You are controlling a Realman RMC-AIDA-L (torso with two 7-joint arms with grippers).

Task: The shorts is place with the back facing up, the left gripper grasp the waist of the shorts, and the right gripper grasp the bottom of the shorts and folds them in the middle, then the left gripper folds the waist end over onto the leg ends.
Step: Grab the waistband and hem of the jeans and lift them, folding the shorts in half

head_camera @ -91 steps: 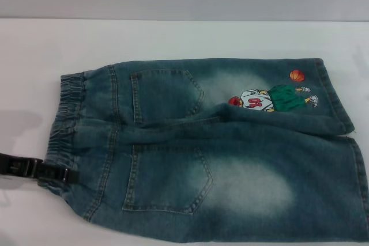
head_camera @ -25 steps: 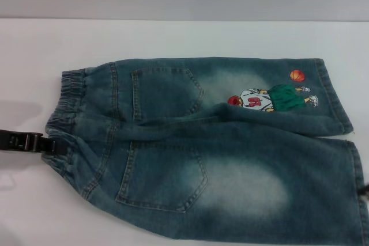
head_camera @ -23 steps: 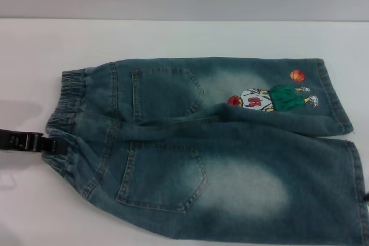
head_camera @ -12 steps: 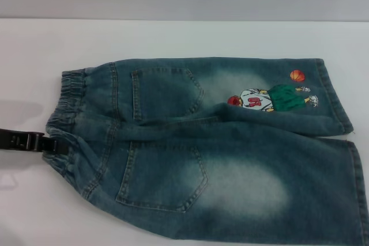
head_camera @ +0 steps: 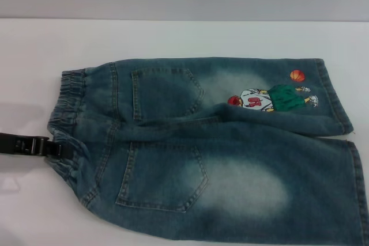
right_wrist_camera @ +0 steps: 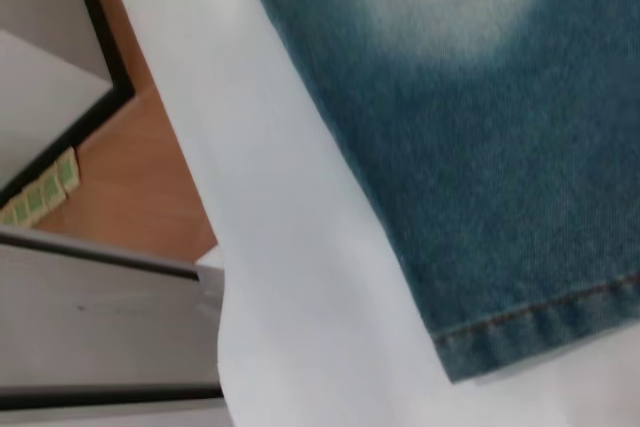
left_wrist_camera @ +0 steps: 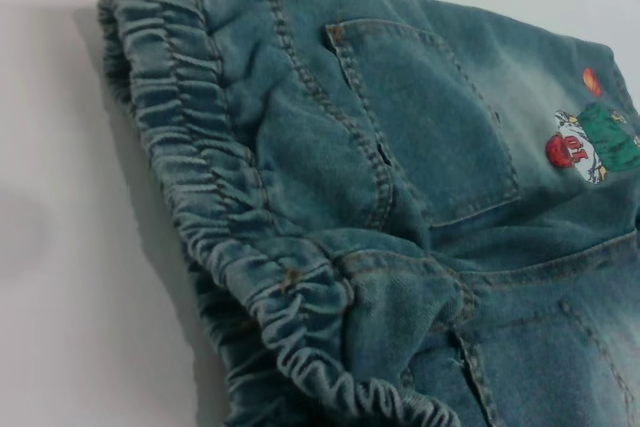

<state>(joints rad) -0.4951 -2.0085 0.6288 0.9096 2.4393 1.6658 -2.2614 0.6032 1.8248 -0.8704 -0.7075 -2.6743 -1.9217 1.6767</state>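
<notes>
The shorts (head_camera: 219,159) lie flat on the white table (head_camera: 173,38), back up, with both patch pockets and the cartoon print (head_camera: 271,99) showing. The ruffled waist (head_camera: 66,105) is at the left and the leg hems (head_camera: 337,93) at the right. My left gripper (head_camera: 62,150) reaches in from the left edge and is shut on the nearer part of the waist, where the band is bunched. In the left wrist view the waist (left_wrist_camera: 200,177) fills the picture close up. The right wrist view shows one stitched hem (right_wrist_camera: 540,332) on the table; the right gripper itself is out of view.
The table's edge (right_wrist_camera: 215,247) runs close to the nearer leg in the right wrist view, with wooden floor (right_wrist_camera: 150,187) and a grey cabinet (right_wrist_camera: 100,317) beyond it. White table surface surrounds the shorts at the back and left.
My left gripper has shifted slightly right and nearer, the waist moving with it. A dark bit at the right edge a second ago is gone.
</notes>
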